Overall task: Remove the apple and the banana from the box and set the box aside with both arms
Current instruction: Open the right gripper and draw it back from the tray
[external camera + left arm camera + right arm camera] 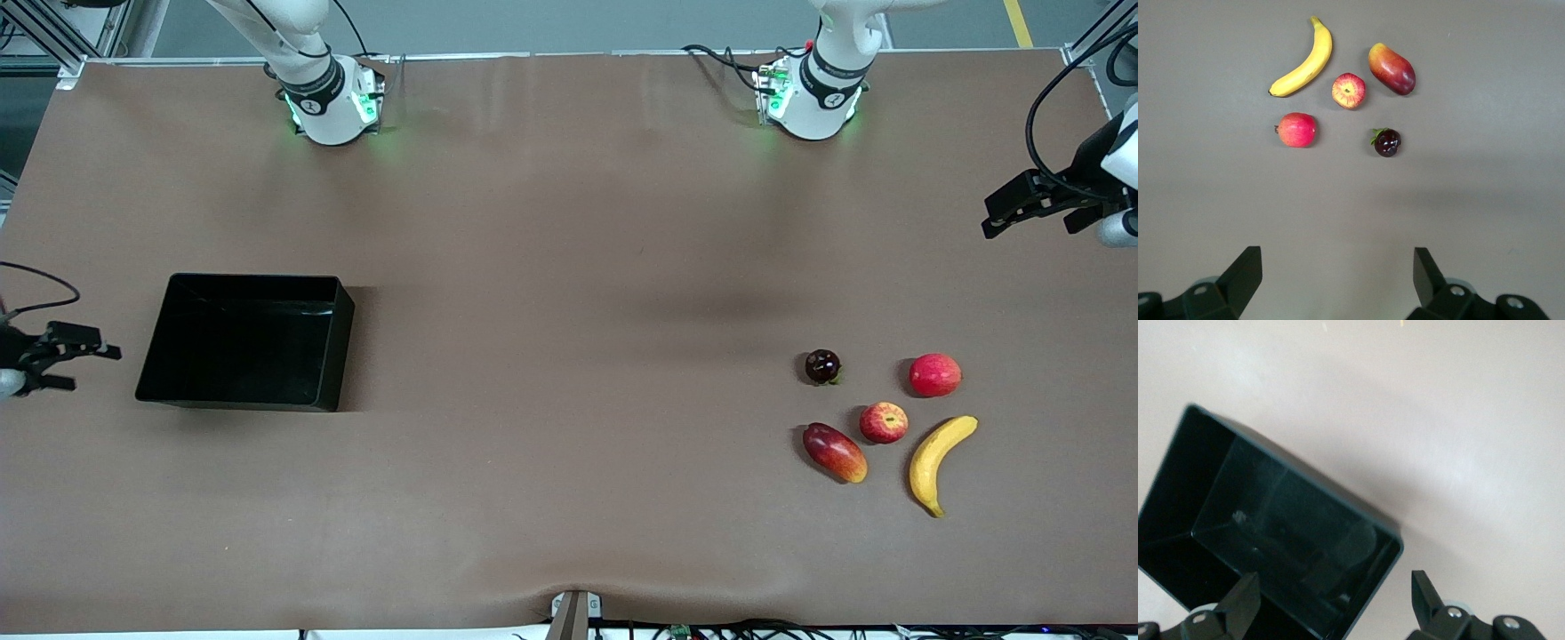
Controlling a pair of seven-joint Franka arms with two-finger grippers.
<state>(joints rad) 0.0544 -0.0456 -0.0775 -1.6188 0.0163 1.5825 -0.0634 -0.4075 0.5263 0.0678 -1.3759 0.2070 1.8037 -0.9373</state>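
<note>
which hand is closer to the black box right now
Right. The right hand is open, beside the black box at the right arm's end. The left hand is open, up over the left arm's end.

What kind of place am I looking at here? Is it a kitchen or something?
Probably a robotics lab, not a kitchen. Two white robot arms are bolted to a brown cloth-covered table, cables trail along its edges, and the only items are a glossy black plastic bin and a few fruits, such as a curved yellow banana.

The box [245, 340] sits well apart from the banana [939, 460] and apple [884, 422].
</note>
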